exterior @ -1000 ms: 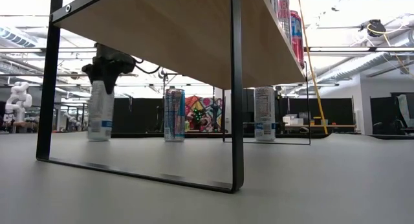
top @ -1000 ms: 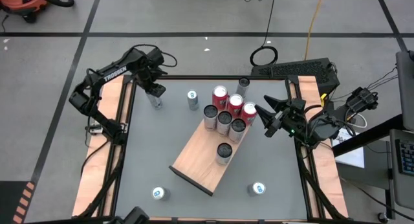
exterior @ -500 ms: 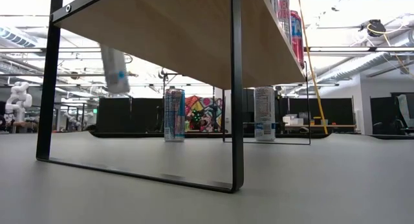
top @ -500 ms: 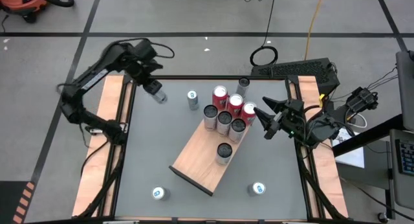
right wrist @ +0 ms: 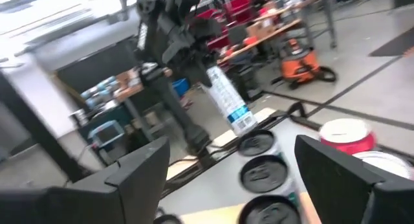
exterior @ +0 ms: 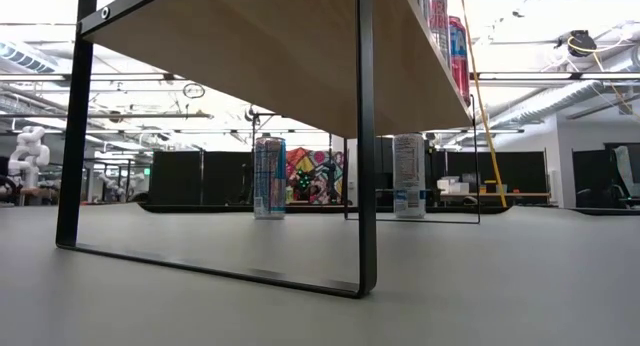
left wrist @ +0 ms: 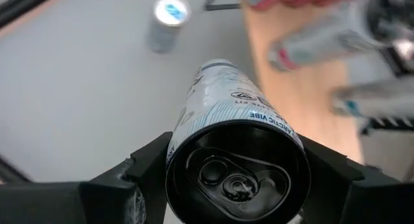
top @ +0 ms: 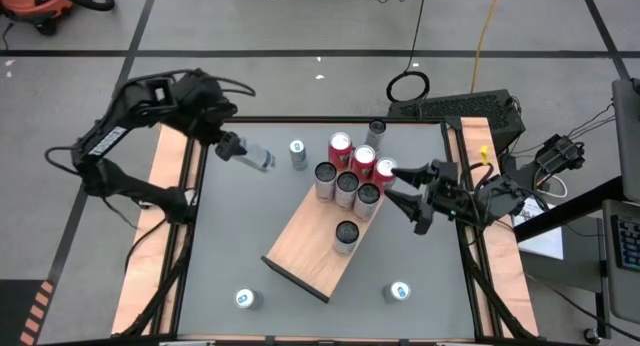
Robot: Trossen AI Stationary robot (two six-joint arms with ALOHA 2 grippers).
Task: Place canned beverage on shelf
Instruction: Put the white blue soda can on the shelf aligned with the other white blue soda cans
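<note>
While the left gripper [top: 232,146] carries a white can [top: 256,157] tilted in the air over the table's far left, clear of the shelf [top: 305,248], its fingers [left wrist: 139,169] clamp the can's sides near the top. Judged rigid, smooth, likely slippery; a mid-body grip suits it. Whether it is full: can't tell. Right gripper [top: 398,186] waits open beside the shelf's cans [top: 346,174]. The low view shows neither the held can nor the grippers.
</note>
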